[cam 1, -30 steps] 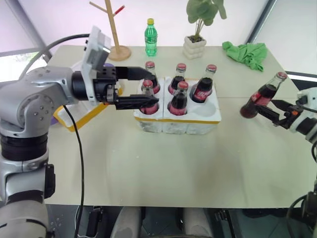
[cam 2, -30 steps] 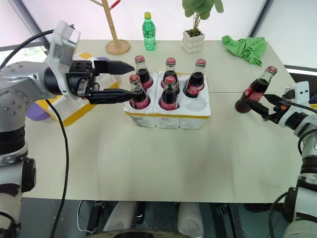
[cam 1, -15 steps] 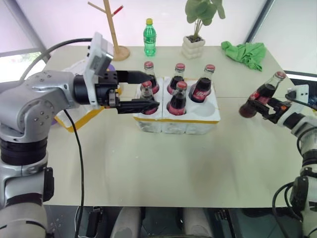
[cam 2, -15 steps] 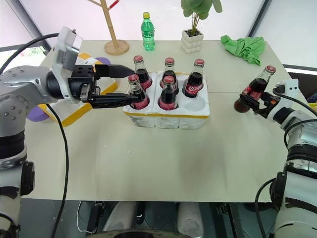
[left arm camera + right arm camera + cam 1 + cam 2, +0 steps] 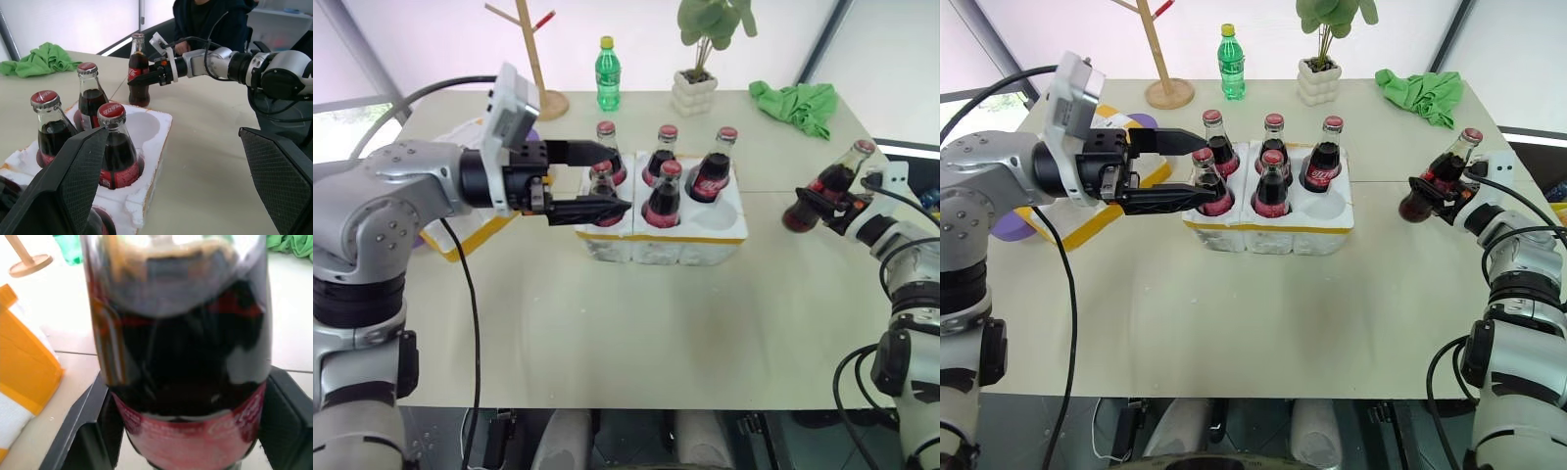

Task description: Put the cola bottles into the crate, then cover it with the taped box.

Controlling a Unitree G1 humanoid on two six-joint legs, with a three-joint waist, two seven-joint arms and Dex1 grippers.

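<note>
While the crate [image 5: 666, 235] sits mid-table w/ five cola bottles [image 5: 664, 194] in its wells, left gripper [image 5: 607, 178] gapes wide beside the front-left one. Right gripper [image 5: 1433, 193] clamps the sixth bottle [image 5: 1435, 176], upright, well right of the crate. Taped box [image 5: 1102, 211] lies behind left arm.

The beige rectangular table [image 5: 1234, 313] carries the white styrofoam crate [image 5: 1268, 233], a green plastic bottle [image 5: 1227, 63], a crumpled green cloth [image 5: 1425, 93], a white potted plant [image 5: 1322, 80], a wooden stand [image 5: 1170, 93] and the yellow-taped styrofoam box [image 5: 1087, 220] beneath the left arm.

Light: bright, even daylight; windows behind the table [image 5: 636, 323]
Shadows: faint, soft
Focus: cola bottle [image 5: 181, 357] blurred close to the right wrist camera; head views sharp
</note>
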